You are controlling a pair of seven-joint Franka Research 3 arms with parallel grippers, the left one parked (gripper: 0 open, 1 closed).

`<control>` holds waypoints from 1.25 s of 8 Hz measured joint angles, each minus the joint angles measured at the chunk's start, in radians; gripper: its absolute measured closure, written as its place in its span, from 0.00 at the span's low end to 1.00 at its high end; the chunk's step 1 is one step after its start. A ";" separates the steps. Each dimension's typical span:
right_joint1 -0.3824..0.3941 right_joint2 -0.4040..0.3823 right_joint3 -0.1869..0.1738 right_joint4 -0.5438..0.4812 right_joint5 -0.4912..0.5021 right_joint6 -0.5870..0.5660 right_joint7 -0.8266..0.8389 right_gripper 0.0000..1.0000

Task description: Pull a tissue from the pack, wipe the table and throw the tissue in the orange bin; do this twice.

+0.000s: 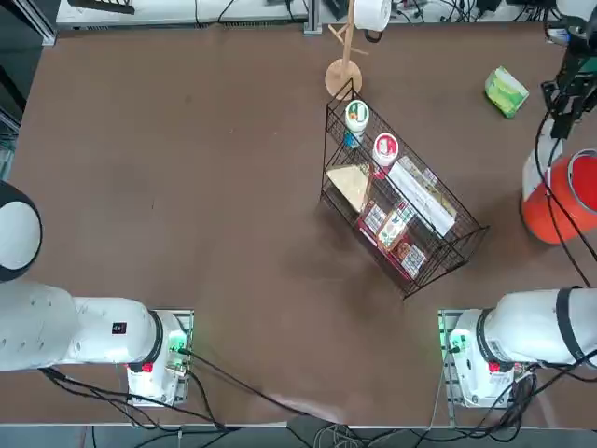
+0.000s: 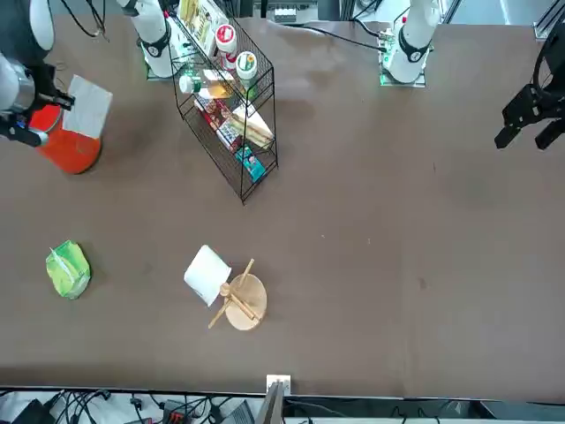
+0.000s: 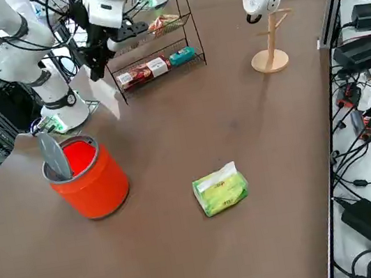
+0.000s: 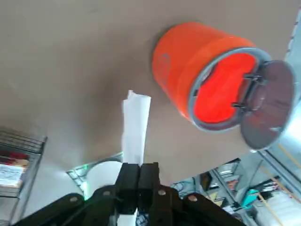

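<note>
Brown and wide, the desk (image 1: 187, 187) fills most of the top view. The orange bin (image 3: 89, 175) stands near the desk's right edge, on the robot's right, and the green pack (image 3: 220, 190) lies well apart from it, farther from the robot. A black wire rack (image 1: 396, 201) and a wooden mug stand (image 1: 343, 75) sit near the middle.

The wrist view shows the bin's grey lid (image 4: 268, 108) tipped open and the fingers (image 4: 129, 181) pressed together on a white tissue (image 4: 136, 127). The side view shows the tissue hanging down from the right gripper (image 3: 94, 67). In the top view the tissue can be seen.

The right arm reaches out above the desk, with the gripper up in the air, near the bin but not over it.
</note>
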 joint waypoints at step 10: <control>-0.150 0.054 -0.006 0.026 -0.267 0.031 -0.262 0.99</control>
